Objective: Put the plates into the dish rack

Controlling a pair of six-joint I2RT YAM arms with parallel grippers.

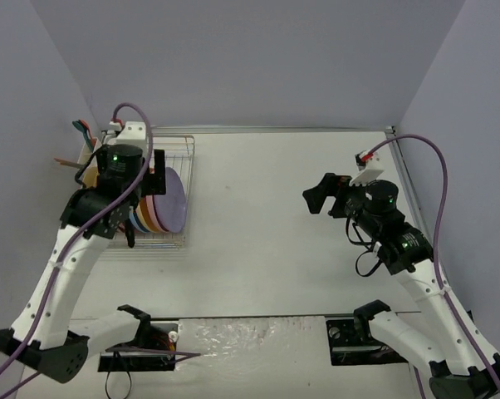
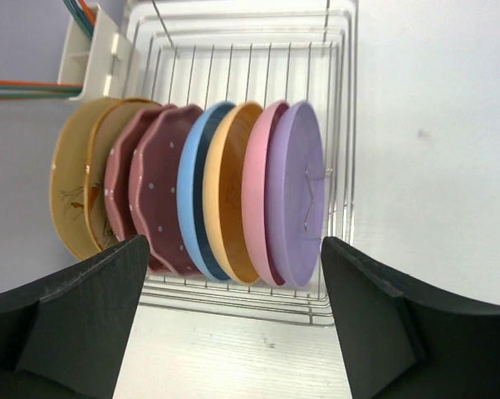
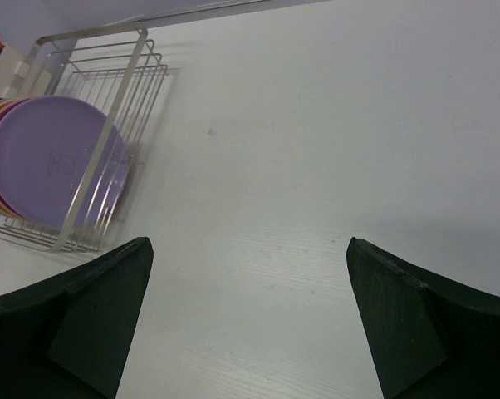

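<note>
Bases of both arms sit at the near edge of the white table [image 1: 283, 249]. The right gripper [image 3: 250, 249] hovers over bare table on the right, its jaws spread wide and holding nothing. The left gripper [image 2: 233, 266] hangs above the near side of the dish rack [image 2: 258, 66], its jaws likewise wide apart, empty and touching no plate. The plates [image 2: 200, 191] stand on edge in a close row inside the rack, at the table's left. Across the left wrist view they run:

- two tan [image 2: 71, 191]
- two dark pink speckled [image 2: 154, 195]
- blue [image 2: 192, 179]
- orange [image 2: 225, 191]
- light pink [image 2: 257, 179]
- lilac [image 2: 300, 191]

A white utensil caddy [image 2: 88, 54] holding thin coloured handles is fixed at the rack's far outer corner.
</note>
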